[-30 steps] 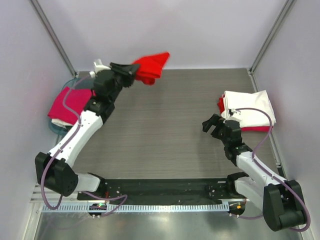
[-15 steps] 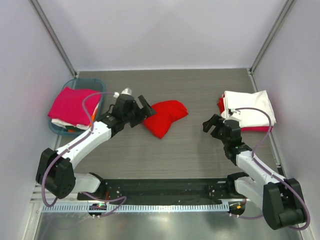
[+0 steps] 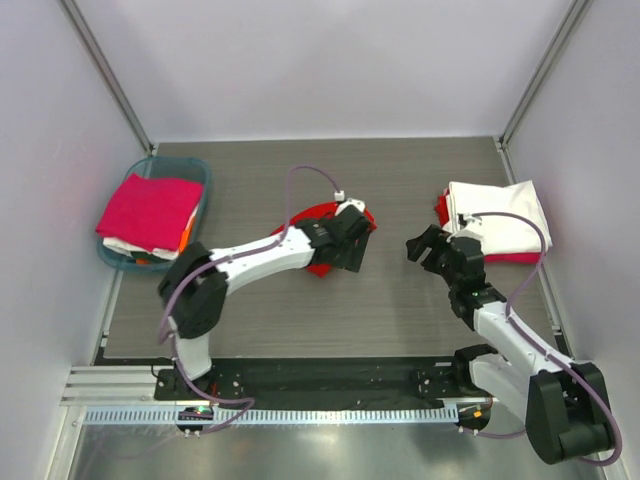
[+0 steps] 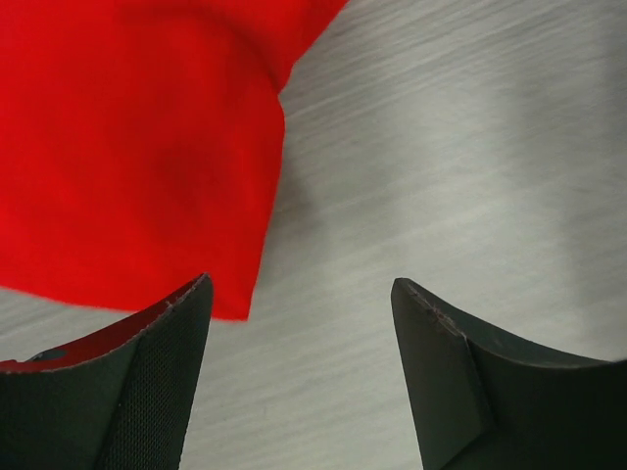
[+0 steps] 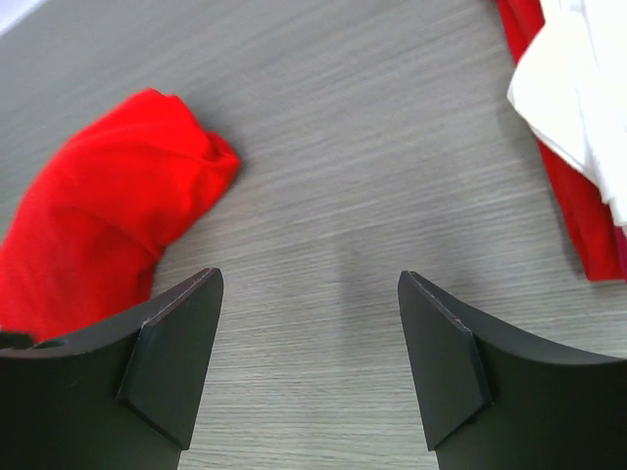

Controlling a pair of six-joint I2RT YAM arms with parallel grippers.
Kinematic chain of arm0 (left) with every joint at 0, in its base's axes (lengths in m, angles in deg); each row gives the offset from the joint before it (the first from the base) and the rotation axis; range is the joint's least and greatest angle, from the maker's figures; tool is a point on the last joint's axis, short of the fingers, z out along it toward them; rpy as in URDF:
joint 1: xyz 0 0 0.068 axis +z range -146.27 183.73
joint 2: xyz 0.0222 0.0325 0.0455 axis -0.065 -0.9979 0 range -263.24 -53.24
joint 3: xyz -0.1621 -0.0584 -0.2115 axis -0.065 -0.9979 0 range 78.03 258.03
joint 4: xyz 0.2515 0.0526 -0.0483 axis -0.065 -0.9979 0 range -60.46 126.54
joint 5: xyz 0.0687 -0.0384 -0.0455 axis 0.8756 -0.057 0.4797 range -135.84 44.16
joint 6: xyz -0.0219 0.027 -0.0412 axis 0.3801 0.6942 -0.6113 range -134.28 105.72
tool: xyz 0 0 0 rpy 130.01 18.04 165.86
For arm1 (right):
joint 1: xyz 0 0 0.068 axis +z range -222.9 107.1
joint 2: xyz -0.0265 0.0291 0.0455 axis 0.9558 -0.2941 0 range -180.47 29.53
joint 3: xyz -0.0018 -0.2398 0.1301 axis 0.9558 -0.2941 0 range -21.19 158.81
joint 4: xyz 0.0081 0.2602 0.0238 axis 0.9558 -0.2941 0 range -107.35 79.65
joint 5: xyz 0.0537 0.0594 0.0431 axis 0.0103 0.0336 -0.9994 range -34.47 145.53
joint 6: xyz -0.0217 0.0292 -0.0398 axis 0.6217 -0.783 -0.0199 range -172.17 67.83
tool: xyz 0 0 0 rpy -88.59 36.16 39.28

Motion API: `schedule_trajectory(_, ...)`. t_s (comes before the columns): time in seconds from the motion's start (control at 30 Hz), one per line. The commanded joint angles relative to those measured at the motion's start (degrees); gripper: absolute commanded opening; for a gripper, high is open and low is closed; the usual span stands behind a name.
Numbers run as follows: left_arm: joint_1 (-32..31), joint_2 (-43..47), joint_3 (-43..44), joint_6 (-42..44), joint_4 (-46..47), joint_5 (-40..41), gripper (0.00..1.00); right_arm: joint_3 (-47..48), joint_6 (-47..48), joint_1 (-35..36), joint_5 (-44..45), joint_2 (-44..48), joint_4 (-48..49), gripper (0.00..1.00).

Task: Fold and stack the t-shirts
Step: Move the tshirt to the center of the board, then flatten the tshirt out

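A crumpled bright red t-shirt [image 3: 320,211] lies on the table's middle, partly under my left arm. My left gripper [image 3: 352,250] is open and empty at the shirt's right edge. In the left wrist view the red cloth [image 4: 137,147] fills the upper left, and the gripper [image 4: 299,289] hangs over bare table. My right gripper [image 3: 422,245] is open and empty, right of the red shirt [image 5: 108,215] and left of a folded white t-shirt [image 3: 500,222]. That white shirt [image 5: 578,88] lies on a red one [image 5: 568,206].
A teal basket [image 3: 196,170] at the far left holds a magenta shirt [image 3: 150,208] on top of white and orange cloth. Grey walls close in the table's back and sides. A black rail [image 3: 320,375] runs along the near edge.
My left gripper carried the red shirt from high at the back down to the table's middle, let it go, and moved right across it. The right arm stayed still.
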Motion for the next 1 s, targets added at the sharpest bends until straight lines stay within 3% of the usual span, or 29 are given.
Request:
schedule_trajectory(0.0, -1.0, -6.6, 8.0, 4.5, -9.9, 10.2, 0.75, -1.6, 0.1, 0.2, -0.3, 4.3, 3.3, 0.78)
schedule_trajectory(0.13, -0.9, -10.6, 10.4, 5.3, -11.4, 15.5, 0.76, -2.3, 0.3, 0.3, -0.6, 4.9, 3.7, 0.79)
schedule_trajectory(0.3, 0.0, -14.4, 11.9, 4.7, -13.1, 19.0, 0.73, -1.4, 0.6, 0.2, -1.3, 2.8, 4.0, 0.78)
schedule_trajectory(0.33, 0.2, -15.1, 12.0, 3.8, -13.4, 20.1, 0.68, -1.3, 0.6, 0.2, -1.4, 2.4, 3.8, 0.78)
schedule_trajectory(0.4, 1.0, -15.0, 11.4, 2.9, -12.6, 19.0, 0.54, -1.1, 0.5, 0.2, -1.5, 2.4, 3.7, 0.79)
schedule_trajectory(0.43, 1.3, -14.3, 10.4, 2.7, -12.2, 18.4, 0.35, -1.0, 0.3, 0.3, -1.1, 2.6, 3.5, 0.79)
schedule_trajectory(0.5, 1.3, -10.9, 8.1, 2.8, -9.7, 15.7, 0.17, -0.9, 0.2, 0.2, -0.7, 2.9, 3.2, 0.79)
schedule_trajectory(0.53, 1.2, -9.4, 7.3, 3.0, -8.8, 14.6, 0.01, -1.0, 0.1, 0.2, -0.8, 3.0, 3.1, 0.79)
schedule_trajectory(0.73, 0.7, 0.8, 7.9, 3.6, -6.8, 3.6, 0.00, -0.7, 0.2, 0.2, -0.3, 2.4, 2.9, 0.81)
schedule_trajectory(0.9, 1.7, 8.4, 12.1, 1.4, -5.1, -14.7, 0.00, -0.5, 0.0, 0.2, -0.3, 2.3, 2.8, 0.82)
schedule_trajectory(0.97, 7.4, 11.6, 9.5, -3.6, -1.3, -26.9, 0.00, -0.6, 0.1, 0.3, -0.3, 2.4, 2.8, 0.82)
